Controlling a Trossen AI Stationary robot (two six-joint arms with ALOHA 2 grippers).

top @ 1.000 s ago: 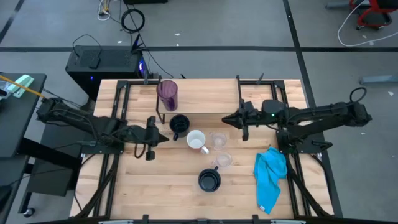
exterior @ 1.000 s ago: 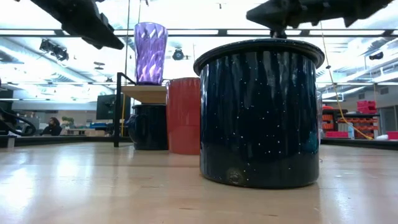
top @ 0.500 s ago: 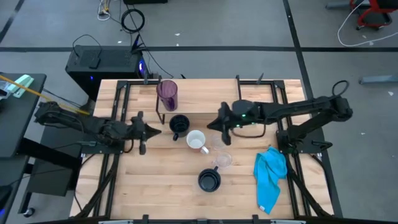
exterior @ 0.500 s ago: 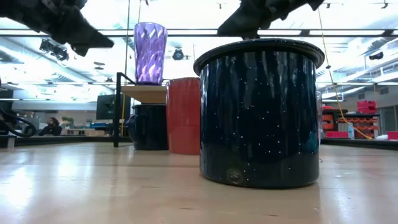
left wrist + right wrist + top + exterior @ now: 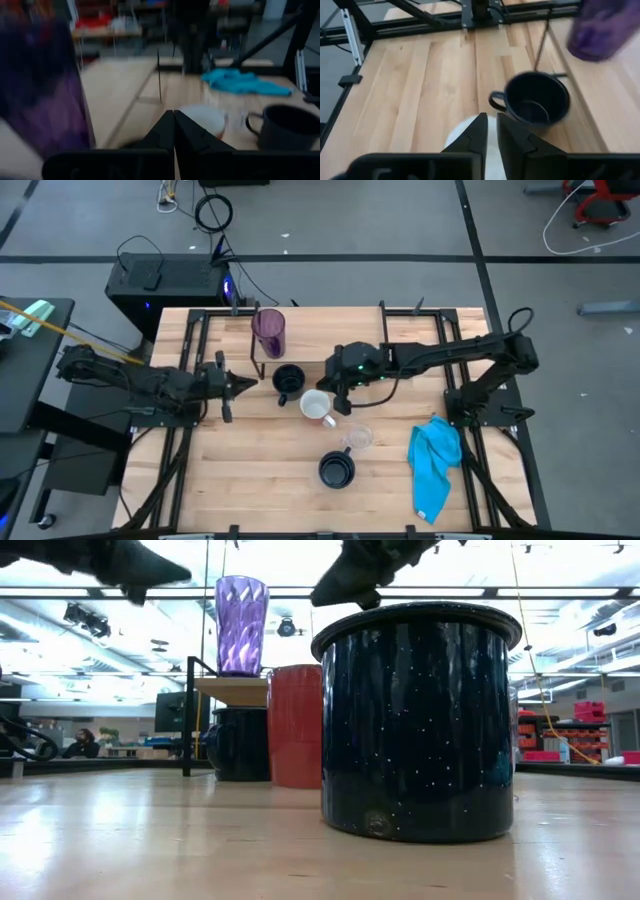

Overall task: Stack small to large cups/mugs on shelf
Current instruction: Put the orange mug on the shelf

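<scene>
1. The purple tumbler [image 5: 269, 331] stood on the shelf [image 5: 262, 343] at the back of the worktop [image 5: 250, 470], the only cup up there.
2. A dark mug [image 5: 288, 379] sat on the worktop just in front of the shelf, and the white mug [image 5: 317, 406] stood near it.
3. A clear glass [image 5: 359, 438] stood near the white mug; a second glass could not be made out under the right arm.
4. The other dark mug [image 5: 336, 470] stood nearest the front edge, and a blue cloth [image 5: 435, 463] lay well to its right.
5. The left claw [image 5: 247, 384] hung above the worktop to the left of the dark mug, its fingers pressed together on nothing.
6. The right claw [image 5: 336, 390] hovered over the white mug, fingers [image 5: 479, 131] parted by only a narrow slit and holding nothing.
7. The white mug looked stiff, glazed and likely slippery, and moderately heavy for its size. A pinch across the rim wall, one finger inside, seemed the surest hold, but the claw would need to spread wider first.
8. The glasses were probably light, slick and breakable, so a gentle squeeze low on the wall would suit them.
9. The speckled dark mugs looked like enamelled metal: tough, rigid, best taken by the rim or the handle [image 5: 496, 99].
</scene>
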